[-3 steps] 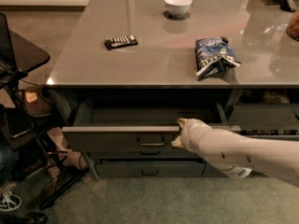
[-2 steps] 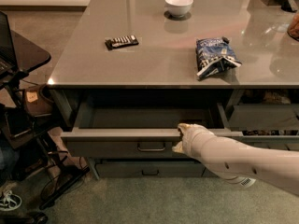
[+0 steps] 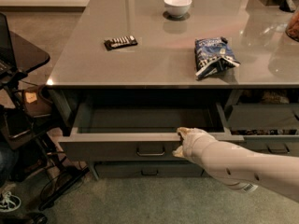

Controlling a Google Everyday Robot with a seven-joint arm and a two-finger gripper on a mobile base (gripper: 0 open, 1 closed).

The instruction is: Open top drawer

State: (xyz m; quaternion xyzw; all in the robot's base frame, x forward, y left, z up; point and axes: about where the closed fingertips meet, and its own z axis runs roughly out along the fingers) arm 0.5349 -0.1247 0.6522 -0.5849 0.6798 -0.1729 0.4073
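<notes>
The top drawer looks hard, smooth and light to slide, best pulled by its little handle; the gripper sits at its front rim, but I cannot tell how its jaws stand.

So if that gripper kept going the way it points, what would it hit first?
Probably the top drawer itself: the gripper is at the upper edge of its front panel, right of the handle, pointing left and inward. Depth is unclear; it might pass over the edge into the tray.
</notes>
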